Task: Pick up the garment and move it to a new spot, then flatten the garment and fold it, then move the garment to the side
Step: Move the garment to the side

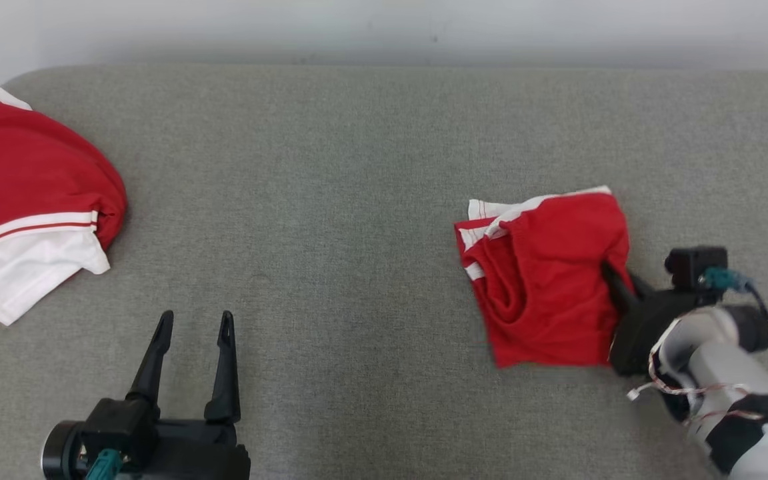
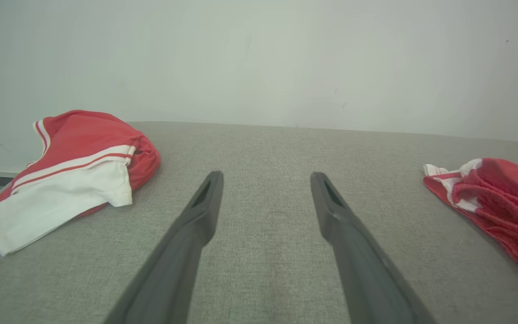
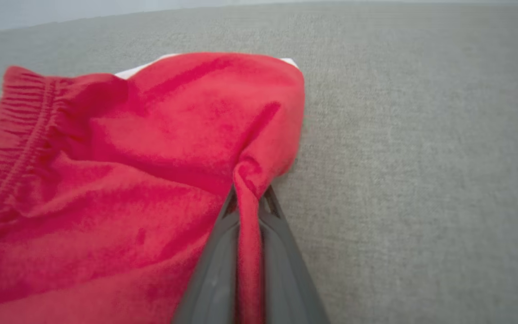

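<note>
Plainly the right gripper (image 3: 250, 194) was nipped almost shut on a raised ridge of the shorts (image 1: 551, 287), taken at their right edge, the side nearest that arm. The shorts lay crumpled on the right half of the cushion (image 1: 357, 167), the bulk of the cloth spreading leftward and away from the jaws. The elastic waistband ran down their far left side in the right wrist view. The heap looked about as wide as deep, so I could give it no sure long axis.

The left gripper (image 1: 194, 327) hung wide and empty low over the cushion, well apart from the shorts, with nothing between its fingers. The right arm was therefore the one placed to lift.

For a new spot, the broad bare stretch between the shorts and the shirt (image 1: 31, 200) seemed the best room. The shirt lay at the cushion's left end, and the wall (image 1: 384, 27) closed off the back edge.
</note>
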You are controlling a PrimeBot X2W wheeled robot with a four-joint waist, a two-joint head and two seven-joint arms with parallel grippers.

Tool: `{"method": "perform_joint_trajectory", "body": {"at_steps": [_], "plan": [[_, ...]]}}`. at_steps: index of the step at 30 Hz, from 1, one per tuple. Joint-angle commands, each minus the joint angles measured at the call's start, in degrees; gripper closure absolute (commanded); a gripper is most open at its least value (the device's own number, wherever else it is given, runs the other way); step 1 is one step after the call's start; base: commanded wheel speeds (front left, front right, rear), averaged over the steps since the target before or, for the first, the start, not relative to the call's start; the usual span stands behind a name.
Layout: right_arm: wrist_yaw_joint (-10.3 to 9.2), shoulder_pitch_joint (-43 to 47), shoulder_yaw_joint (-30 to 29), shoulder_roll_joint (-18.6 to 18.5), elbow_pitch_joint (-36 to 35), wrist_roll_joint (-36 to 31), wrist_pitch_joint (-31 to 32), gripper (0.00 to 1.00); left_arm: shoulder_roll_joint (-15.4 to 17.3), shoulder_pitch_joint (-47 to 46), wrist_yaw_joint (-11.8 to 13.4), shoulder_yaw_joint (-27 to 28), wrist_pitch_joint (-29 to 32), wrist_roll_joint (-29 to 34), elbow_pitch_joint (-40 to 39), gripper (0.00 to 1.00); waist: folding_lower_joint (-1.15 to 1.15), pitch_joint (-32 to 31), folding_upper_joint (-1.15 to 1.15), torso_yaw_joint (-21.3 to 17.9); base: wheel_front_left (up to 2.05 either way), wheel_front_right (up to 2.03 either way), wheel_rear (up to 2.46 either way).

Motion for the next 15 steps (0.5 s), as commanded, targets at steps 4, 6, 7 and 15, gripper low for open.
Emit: {"method": "perform_joint_trajectory", "body": {"at_steps": [4,6,7,15], "plan": [[-0.16,-5.5,5.6,-5.5,-2.6,-1.8,1.4,1.00,0.0,-3.1,0.1,-0.8,-0.1,-0.1,-0.9,0.00,-0.01,4.1,0.00,-1.6,0.00,0.00,0.00],[-0.16,-8.4,8.2,-8.2,-4.4,-2.0,2.1,1.00,0.0,-4.4,0.0,-1.1,0.0,0.3,-1.6,0.00,-0.01,6.5,0.00,-2.8,0.00,0.00,0.00],[-0.16,-9.9,9.5,-9.7,-5.3,-1.9,2.6,1.00,0.0,-5.2,-0.2,-1.2,0.0,0.5,-2.1,0.00,-0.01,7.9,0.00,-3.4,0.00,0.00,0.00],[-0.16,-20.4,16.2,-21.5,-11.2,-0.1,3.5,1.00,1.2,-9.3,-0.8,1.5,0.0,2.6,-7.1,0.00,-0.01,18.2,0.00,-10.1,0.00,0.00,0.00]]}}
